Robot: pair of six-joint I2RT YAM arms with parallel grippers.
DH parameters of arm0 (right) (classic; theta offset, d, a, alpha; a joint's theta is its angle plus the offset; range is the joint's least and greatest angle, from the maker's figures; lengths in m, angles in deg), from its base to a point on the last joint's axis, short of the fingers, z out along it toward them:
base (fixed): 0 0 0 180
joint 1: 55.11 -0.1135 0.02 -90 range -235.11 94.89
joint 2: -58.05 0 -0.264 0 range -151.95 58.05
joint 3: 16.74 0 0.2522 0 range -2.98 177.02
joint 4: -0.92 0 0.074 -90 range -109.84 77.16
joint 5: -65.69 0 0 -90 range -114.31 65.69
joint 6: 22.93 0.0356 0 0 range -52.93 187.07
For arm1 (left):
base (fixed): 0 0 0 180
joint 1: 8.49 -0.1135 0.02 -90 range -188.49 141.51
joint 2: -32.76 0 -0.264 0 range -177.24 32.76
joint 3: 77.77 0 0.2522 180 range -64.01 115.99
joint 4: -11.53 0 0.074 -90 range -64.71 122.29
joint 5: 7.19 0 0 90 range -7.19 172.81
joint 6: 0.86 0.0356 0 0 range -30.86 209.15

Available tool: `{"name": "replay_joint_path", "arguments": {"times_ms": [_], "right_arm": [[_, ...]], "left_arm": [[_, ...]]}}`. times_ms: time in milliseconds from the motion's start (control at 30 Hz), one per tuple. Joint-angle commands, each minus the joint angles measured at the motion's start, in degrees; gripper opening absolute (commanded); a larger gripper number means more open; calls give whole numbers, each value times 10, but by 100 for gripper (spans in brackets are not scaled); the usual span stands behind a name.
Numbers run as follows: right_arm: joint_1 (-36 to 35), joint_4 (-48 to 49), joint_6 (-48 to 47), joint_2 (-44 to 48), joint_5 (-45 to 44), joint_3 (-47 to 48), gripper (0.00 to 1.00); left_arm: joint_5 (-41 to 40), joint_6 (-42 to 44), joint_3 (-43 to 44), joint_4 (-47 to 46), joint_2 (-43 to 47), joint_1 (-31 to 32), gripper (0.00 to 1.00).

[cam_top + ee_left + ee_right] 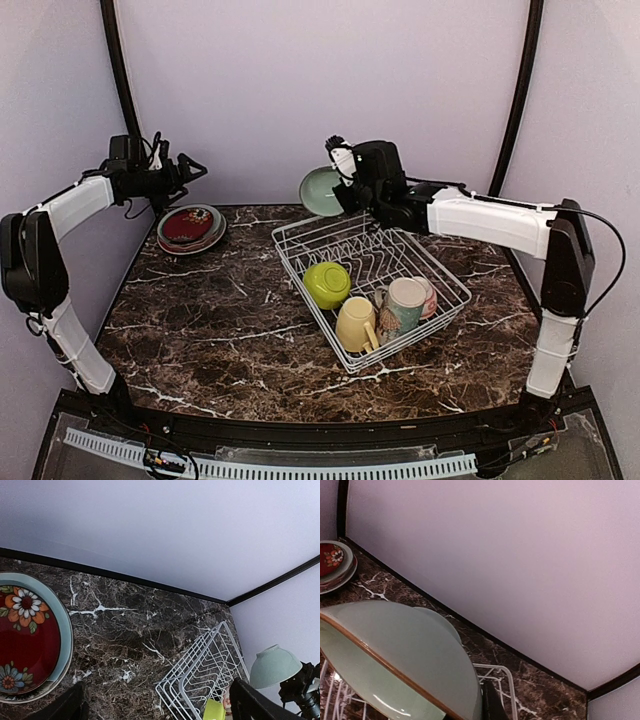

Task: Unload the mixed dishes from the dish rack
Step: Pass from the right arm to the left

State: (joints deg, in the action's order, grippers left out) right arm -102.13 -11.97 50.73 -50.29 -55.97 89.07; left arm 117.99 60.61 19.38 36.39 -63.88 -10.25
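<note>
The white wire dish rack (pixel 300 268) sits on the marble table, right of centre. In it are a lime bowl (pixel 327 284), a yellow mug (pixel 355 323), a cream patterned mug (pixel 403 305) and a pink dotted dish (pixel 430 297). My right gripper (pixel 343 192) is shut on the rim of a pale green bowl (pixel 320 190) and holds it tilted above the rack's far corner. In the right wrist view the bowl (pixel 405 650) fills the lower left. My left gripper (pixel 190 172) is open and empty above a stack of plates (pixel 190 228) topped by a red flowered one (pixel 25 640).
The plate stack sits at the table's far left, near the back wall. The rack (pixel 210 675) lies diagonally, and its far half holds only bare tines. Black frame posts rise at both back corners.
</note>
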Motion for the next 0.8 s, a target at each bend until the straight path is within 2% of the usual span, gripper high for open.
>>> {"name": "replay_joint_path", "arguments": {"times_ms": [0, 200, 400, 600, 767], "right_arm": [[3, -120, 244, 43, 118, 28, 0], [7, -150, 344, 75, 159, -12, 0], [13, -164, 395, 90, 179, -29, 0], [15, -170, 426, 102, 176, -38, 0], [15, -166, 440, 105, 197, -38, 0]], "left_arm": [[10, 23, -8, -11, 23, 40, 97], [12, 68, -13, -30, 52, 138, 95], [-58, 144, -35, -32, 104, 260, 93], [-174, 214, -42, 4, 116, 349, 85], [-268, 241, -41, 25, 109, 408, 78]]}}
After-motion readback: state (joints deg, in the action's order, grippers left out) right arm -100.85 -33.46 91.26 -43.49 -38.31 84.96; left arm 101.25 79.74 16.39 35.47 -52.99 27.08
